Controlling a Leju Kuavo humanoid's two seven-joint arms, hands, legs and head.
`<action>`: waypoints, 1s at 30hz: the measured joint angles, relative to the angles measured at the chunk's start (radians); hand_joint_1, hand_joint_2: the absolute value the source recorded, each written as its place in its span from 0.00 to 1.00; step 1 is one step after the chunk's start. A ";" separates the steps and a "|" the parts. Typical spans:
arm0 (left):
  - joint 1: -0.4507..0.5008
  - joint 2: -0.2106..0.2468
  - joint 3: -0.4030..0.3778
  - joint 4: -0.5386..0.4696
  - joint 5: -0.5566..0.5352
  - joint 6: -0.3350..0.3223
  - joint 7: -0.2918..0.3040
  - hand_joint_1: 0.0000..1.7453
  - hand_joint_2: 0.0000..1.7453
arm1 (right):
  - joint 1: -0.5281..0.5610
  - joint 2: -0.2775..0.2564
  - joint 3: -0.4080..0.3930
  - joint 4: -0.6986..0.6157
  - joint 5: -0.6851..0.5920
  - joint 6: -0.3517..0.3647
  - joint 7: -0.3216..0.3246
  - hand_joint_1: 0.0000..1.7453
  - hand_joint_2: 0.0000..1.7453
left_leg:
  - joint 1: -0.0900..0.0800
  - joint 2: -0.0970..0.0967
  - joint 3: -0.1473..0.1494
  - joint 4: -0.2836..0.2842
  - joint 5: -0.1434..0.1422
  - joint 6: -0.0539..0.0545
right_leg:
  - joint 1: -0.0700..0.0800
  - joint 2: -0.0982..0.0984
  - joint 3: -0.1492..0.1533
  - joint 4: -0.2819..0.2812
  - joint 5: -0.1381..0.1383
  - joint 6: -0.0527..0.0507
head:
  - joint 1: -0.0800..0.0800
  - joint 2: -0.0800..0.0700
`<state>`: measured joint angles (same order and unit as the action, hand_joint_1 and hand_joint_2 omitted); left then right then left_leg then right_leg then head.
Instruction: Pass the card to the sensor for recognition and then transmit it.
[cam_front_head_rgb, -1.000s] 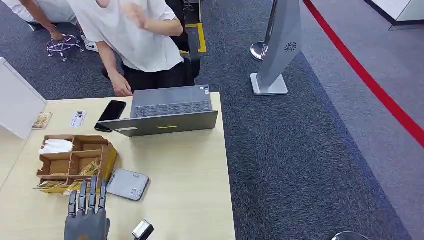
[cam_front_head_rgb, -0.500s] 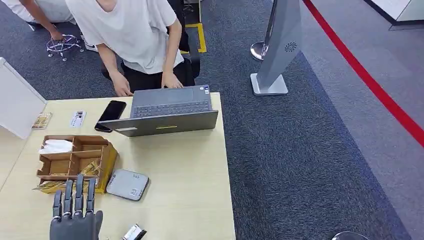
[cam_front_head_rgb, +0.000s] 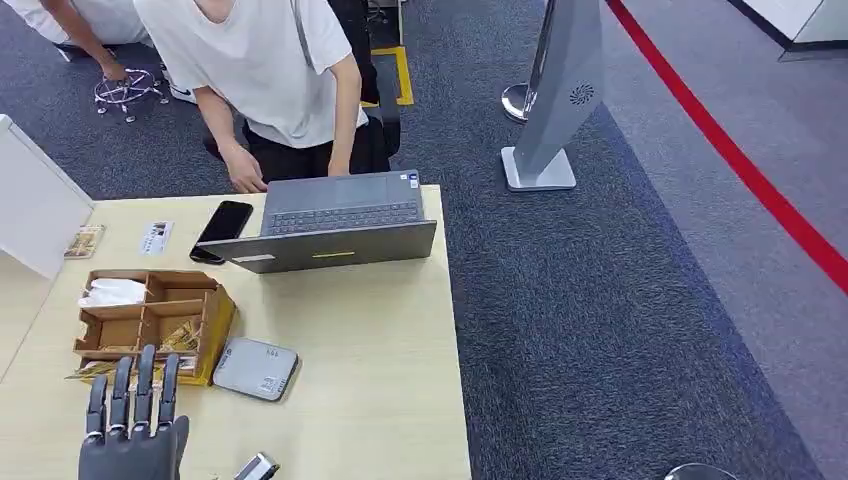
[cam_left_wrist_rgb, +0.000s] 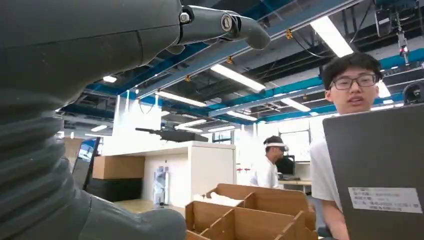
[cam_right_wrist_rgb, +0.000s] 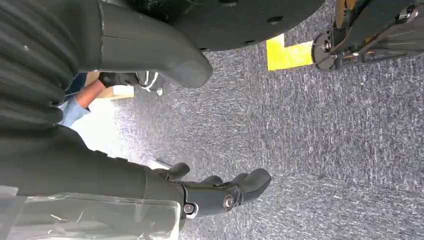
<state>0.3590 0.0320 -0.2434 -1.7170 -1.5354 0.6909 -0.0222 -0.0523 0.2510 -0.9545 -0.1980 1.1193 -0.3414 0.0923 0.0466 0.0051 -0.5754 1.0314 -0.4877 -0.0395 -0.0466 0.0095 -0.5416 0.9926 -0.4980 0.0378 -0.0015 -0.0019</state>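
Hovering over the table (cam_front_head_rgb: 380, 340) near the wooden organizer (cam_front_head_rgb: 150, 325), left hand (cam_front_head_rgb: 133, 425) flat, fingers spread, holding nothing.

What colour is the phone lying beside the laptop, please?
Black; the phone shows best in the head view.

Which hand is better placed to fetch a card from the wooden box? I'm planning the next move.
Left. The left hand is over the table with fingers spread, just short of the wooden box beside the grey reader. The right hand hangs over the carpet, away from the table.
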 joint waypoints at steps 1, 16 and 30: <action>0.001 -0.004 0.010 0.000 0.000 0.000 -0.011 0.00 1.00 | 0.000 0.000 0.000 0.000 0.000 0.000 0.000 0.00 1.00 | 0.000 0.000 0.000 0.000 0.000 0.000 | 0.000 0.000 0.000 0.000 0.000 0.000 | 0.000 0.000; -0.011 -0.052 0.137 0.007 0.000 0.000 -0.094 0.00 1.00 | 0.000 0.000 0.000 0.000 0.018 0.014 -0.002 0.00 1.00 | 0.000 0.000 0.000 0.000 0.000 0.000 | 0.000 0.000 0.000 0.000 0.000 0.000 | 0.000 0.000; -0.015 -0.072 0.195 0.057 0.000 0.000 -0.074 0.00 1.00 | 0.000 0.000 0.000 0.000 0.018 0.014 -0.002 0.00 1.00 | 0.000 0.000 0.000 0.000 0.000 0.000 | 0.000 0.000 0.000 0.000 0.000 0.000 | 0.000 0.000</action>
<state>0.3445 -0.0397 -0.0488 -1.6602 -1.5354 0.6909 -0.0962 -0.0524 0.2510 -0.9545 -0.1984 1.1372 -0.3277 0.0900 0.0466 0.0051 -0.5753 1.0314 -0.4877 -0.0395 -0.0466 0.0097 -0.5415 0.9926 -0.4979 0.0378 -0.0015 -0.0019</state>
